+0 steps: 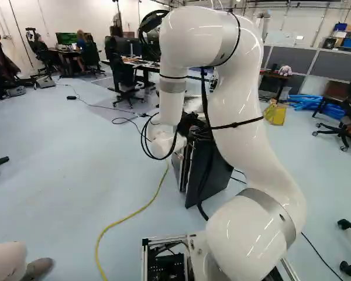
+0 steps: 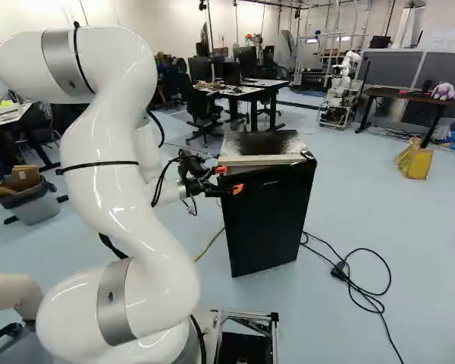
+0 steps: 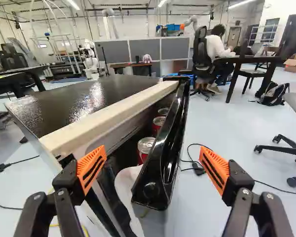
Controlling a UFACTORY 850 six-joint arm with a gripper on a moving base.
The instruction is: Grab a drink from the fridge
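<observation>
The black gripper (image 2: 229, 180) is at the fridge's upper front edge in the right base view. The small fridge (image 2: 265, 220) is black with a dark, shiny top and a pale strip along its front. From the wrist, the gripper (image 3: 153, 169) stands open, its orange pads wide apart. Between and ahead of them lies the top of the fridge door (image 3: 160, 163), ajar. Through the gap show several red cans with silver tops, the nearest can (image 3: 145, 147) just inside the door. Neither pad visibly grips the door. Lower parts of the cans are hidden.
Black cable (image 2: 356, 284) coils on the floor beside the fridge, and a yellow cable (image 1: 131, 212) runs ahead of the base. A yellow bag (image 2: 415, 161), an office chair (image 3: 281, 148), desks and another robot (image 2: 341, 87) stand farther off.
</observation>
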